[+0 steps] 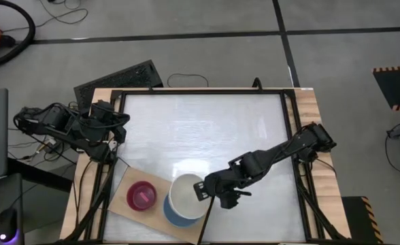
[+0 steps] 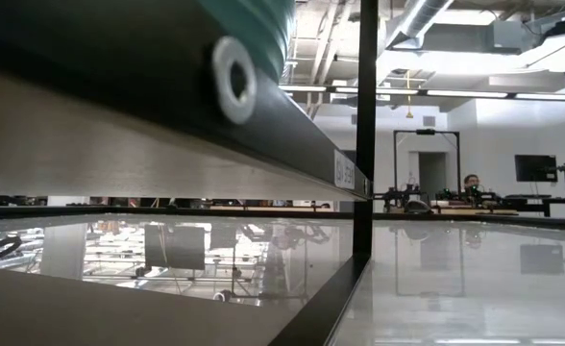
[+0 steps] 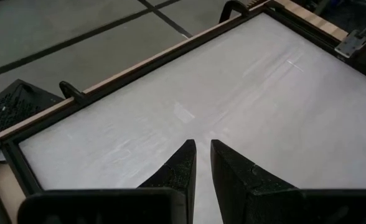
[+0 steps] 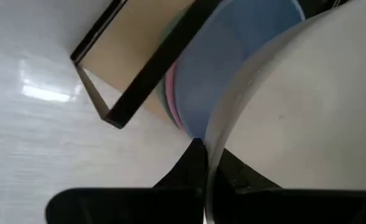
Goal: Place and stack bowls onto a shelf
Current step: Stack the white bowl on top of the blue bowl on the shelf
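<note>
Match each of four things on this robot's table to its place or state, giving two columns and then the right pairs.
1 cream bowl
2 magenta bowl
3 left gripper
4 slate blue bowl

A alone on the shelf, left of the stack
B rim pinched by the right gripper
C under the cream bowl
D over bare tabletop, holding nothing

Pairs: 1-B, 2-A, 3-D, 4-C

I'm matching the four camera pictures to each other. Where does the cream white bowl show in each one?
High view: the white bowl sits bottom centre, atop the blue bowl, its rim pinched by the right gripper.
Low view: not in it.
Left wrist view: not in it.
Right wrist view: the white bowl fills the right side.
Shared landmark: the black table frame, in the high and left wrist views.
</note>
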{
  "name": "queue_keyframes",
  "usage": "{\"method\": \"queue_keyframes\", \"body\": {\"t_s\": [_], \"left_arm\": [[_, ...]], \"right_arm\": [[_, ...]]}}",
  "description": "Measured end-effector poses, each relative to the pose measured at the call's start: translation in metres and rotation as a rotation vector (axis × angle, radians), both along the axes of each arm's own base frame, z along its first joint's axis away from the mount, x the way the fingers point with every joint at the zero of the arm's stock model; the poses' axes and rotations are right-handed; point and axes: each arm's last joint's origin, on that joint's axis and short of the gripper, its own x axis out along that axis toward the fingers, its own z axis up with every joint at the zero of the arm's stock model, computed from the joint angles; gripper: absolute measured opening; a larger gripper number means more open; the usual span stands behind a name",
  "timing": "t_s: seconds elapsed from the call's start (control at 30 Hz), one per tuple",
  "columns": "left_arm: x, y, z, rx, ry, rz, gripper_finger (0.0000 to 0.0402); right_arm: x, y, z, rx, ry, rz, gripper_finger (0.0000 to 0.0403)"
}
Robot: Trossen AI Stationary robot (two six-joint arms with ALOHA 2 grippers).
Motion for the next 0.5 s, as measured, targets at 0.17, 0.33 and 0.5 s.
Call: {"method": "queue_keyframes", "body": {"t_s": [0.17, 0.33, 0.5], "left_arm": [[0.0033, -0.0010, -0.0008, 0.004, 0.012, 0.000, 0.0034], [0.0078, -0.0024, -0.0019, 0.003, 0.025, -0.002, 0.0034], [0.0085, -0.0027, -0.0022, 0.000, 0.030, -0.007, 0.0034]], "right_arm": [[0.0034, 0.0021, -0.0055, 0.009, 0.015, 0.042, 0.0022], [0.0048, 0.0042, -0.0028, 0.065, 0.000, 0.085, 0.0022], [0.0057, 0.0056, -0.0018, 0.112, 0.000, 0.125, 0.0022]]}}
